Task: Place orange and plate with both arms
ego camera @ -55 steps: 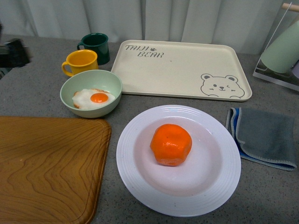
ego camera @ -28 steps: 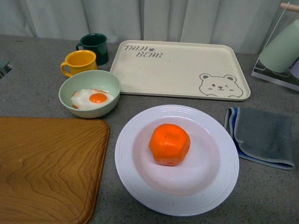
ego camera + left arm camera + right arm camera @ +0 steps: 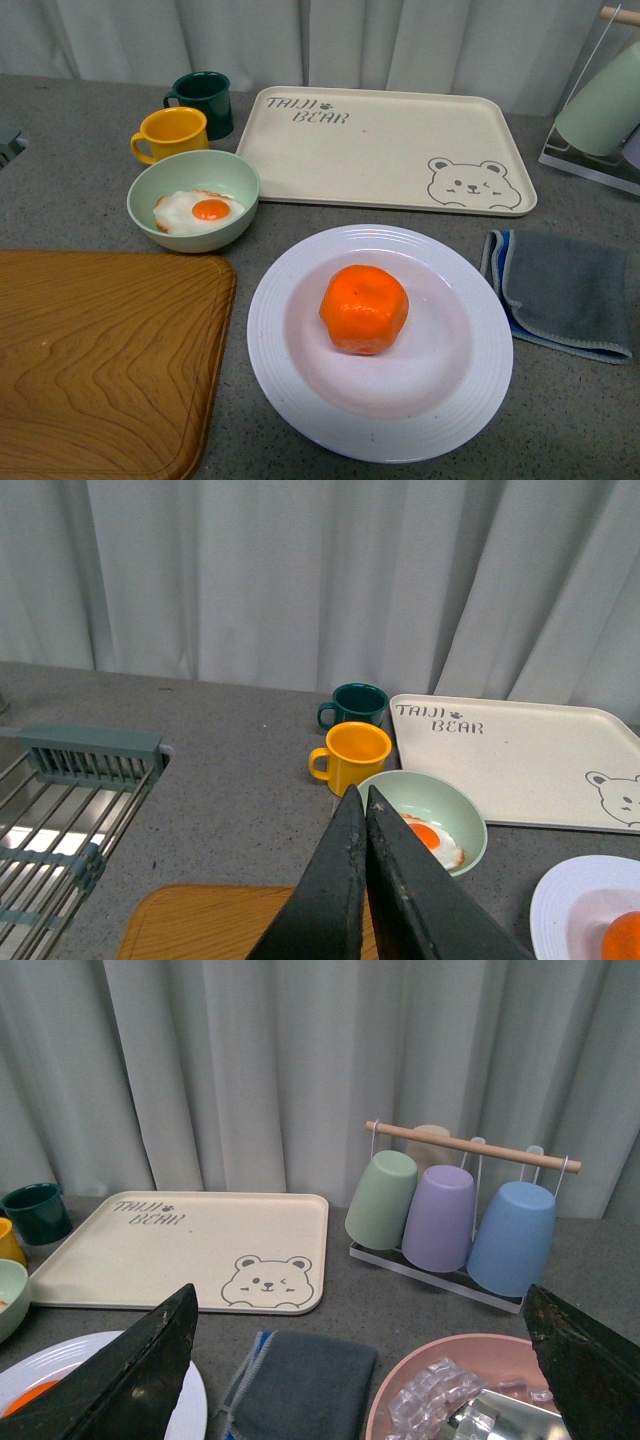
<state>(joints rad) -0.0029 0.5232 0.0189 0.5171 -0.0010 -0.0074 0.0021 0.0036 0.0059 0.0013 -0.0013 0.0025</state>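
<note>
One orange (image 3: pixel 364 308) on one plate (image 3: pixel 290 400); beyond plate: one bowl (image 3: pixel 195 240), two mugs (image 3: pixel 172 133), one tray (image 3: pixel 400 150). Left gripper (image 3: pixel 364 795) clenched, empty; right gripper (image 3: pixel 360 1300) released.

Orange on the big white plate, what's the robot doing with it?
Nothing is touching it right now. The orange sits in the middle of the plate on the grey counter, and no arm shows in the front view. The left tool is shut and empty. The right tool is wide open and holds nothing either.
</note>
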